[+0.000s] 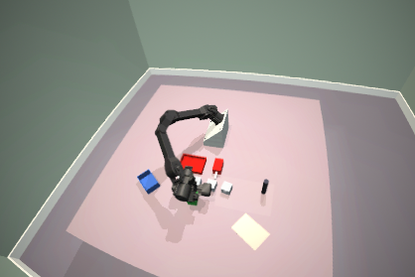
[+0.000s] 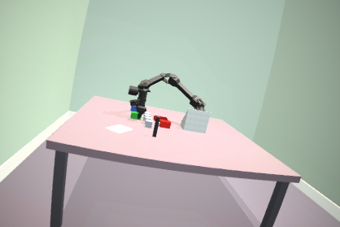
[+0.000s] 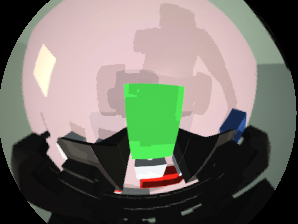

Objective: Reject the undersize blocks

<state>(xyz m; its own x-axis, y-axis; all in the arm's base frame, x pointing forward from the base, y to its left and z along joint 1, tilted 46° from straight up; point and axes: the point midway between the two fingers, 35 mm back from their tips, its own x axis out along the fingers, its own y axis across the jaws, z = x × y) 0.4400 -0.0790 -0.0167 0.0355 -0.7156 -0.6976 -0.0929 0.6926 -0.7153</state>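
The hand point(image 1: 200, 195) point(image 2: 141, 115) point(image 3: 149, 125) is clamped on the green GO gauge point(image 1: 193, 204) point(image 2: 135, 115) point(image 3: 154, 120), a smooth, flat-faced, boxy piece, low above or at the table point(image 1: 288, 164) point(image 2: 179, 150) point(image 3: 90, 40); which, I cannot tell. Just beside it are small pale steel blocks point(image 1: 226, 188) point(image 2: 149, 123) point(image 3: 150, 171), cube-like and dull; the arm partly covers their row in the top view. Next to the row lies the red reject tray point(image 1: 194, 164) point(image 2: 160, 118) point(image 3: 160, 181), shallow and rimmed, with a solid-looking red block-shaped piece point(image 1: 217, 166) point(image 2: 165, 124) near it. A blue open tray point(image 1: 148, 182) point(image 2: 132, 108) point(image 3: 233, 124) sits tilted in line on the arm's other side. A slim black cylinder point(image 1: 265, 187) point(image 2: 156, 127) stands apart from the blocks. A thin cream square point(image 1: 250, 231) point(image 2: 119, 128) point(image 3: 44, 70) lies flat, and a pale wedge-shaped stand point(image 1: 216, 134) point(image 2: 196, 120) rises by the arm's base.
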